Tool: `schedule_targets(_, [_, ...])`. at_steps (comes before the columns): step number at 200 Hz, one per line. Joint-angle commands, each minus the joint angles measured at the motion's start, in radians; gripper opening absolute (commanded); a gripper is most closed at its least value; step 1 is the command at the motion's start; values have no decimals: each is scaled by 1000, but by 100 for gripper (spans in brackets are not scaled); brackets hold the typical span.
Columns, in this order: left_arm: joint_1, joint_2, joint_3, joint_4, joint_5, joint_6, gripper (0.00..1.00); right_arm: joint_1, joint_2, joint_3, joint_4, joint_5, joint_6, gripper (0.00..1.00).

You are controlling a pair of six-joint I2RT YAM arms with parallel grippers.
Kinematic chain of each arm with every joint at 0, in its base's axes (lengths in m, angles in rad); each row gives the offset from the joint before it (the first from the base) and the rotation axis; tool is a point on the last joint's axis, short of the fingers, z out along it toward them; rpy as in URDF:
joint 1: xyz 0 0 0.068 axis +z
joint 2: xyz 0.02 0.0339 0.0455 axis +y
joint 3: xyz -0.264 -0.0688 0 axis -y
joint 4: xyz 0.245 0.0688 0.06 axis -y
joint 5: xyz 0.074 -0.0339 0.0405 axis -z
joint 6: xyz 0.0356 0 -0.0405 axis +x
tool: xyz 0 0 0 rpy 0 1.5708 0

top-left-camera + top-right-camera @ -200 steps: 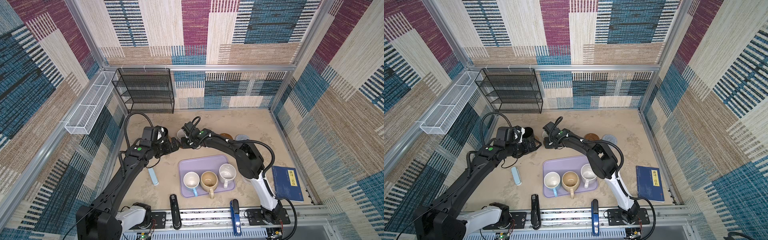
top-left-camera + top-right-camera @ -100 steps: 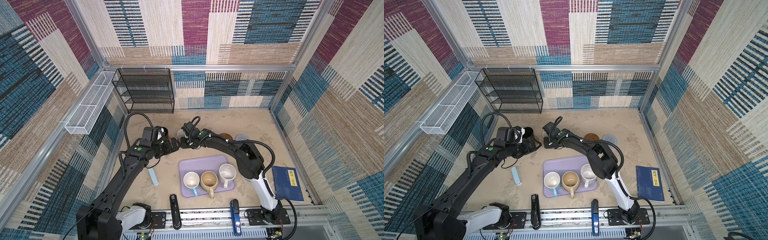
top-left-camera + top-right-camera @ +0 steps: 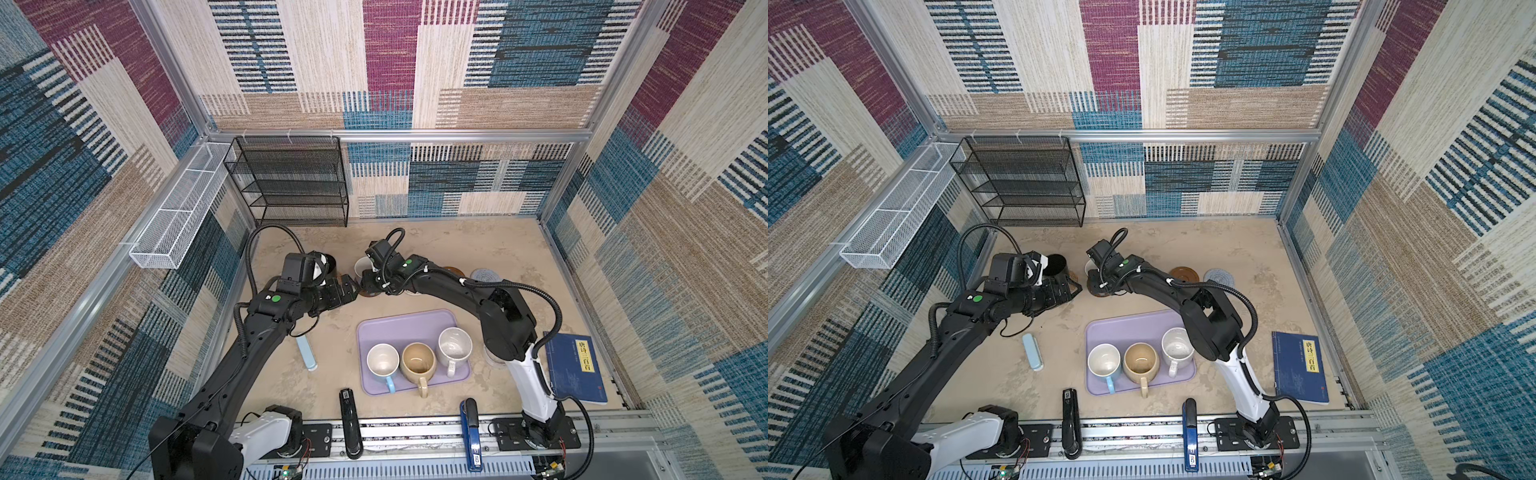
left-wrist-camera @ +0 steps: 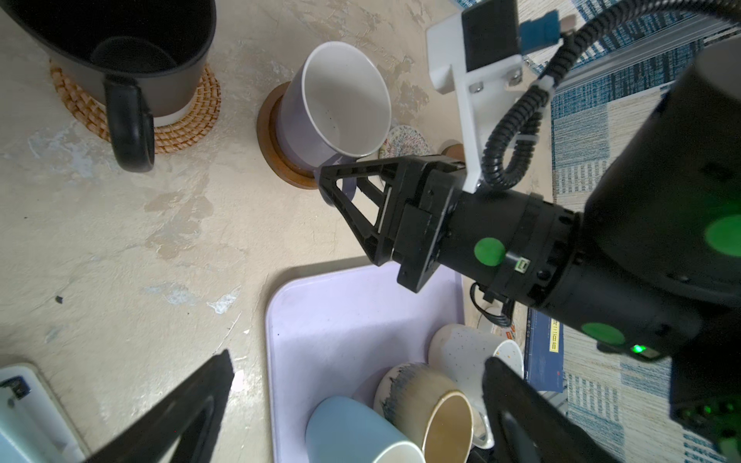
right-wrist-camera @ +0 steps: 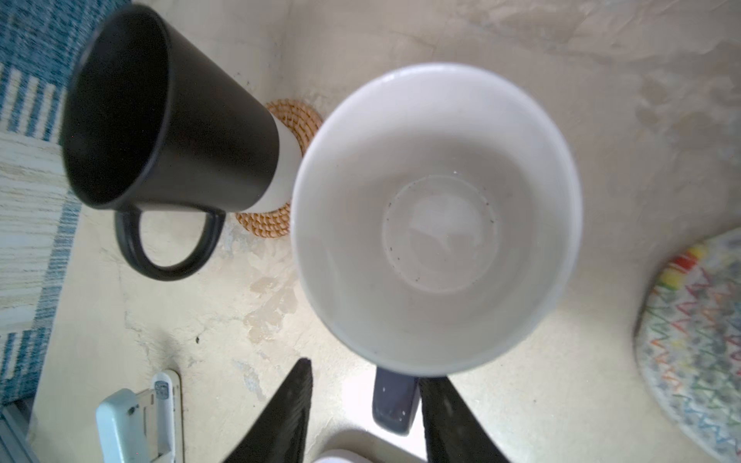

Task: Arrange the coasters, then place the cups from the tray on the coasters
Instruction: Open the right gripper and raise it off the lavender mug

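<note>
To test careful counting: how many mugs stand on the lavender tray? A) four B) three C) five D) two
B: the light blue mug, beige mug and speckled white mug stand on the tray; the black mug sits on the rattan coaster, the lavender mug on a brown wooden coaster.

Patchwork woven walls, beige floor (blotchy), black wire shelf at back.

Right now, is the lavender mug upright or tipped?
Upright. The lavender mug stands base-down on a wooden coaster, mouth up; the right wrist view looks straight down into it.
</note>
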Motion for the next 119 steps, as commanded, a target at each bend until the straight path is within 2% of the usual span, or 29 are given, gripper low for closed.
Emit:
schedule_targets(1, [0,-14,26,-44,-8,18,100,1,-44,-8,37,14,-2,54])
schedule_targets(28, [0,-38,44,-79,-3,12,100,1,-123,-46,44,32,-5,73])
schedule_targets(49, [0,-58,40,-72,29,9,100,1,-203,-100,58,57,-12,99])
schedule_targets(76, [0,-59,69,-113,44,18,100,1,-298,-166,74,82,-35,100])
schedule_targets(101, [-6,-71,70,-124,88,-2,99,1,-421,-301,176,100,-69,100])
schedule_targets(119, [-67,-78,64,-124,73,-26,100,-1,-509,-382,233,118,-90,99])
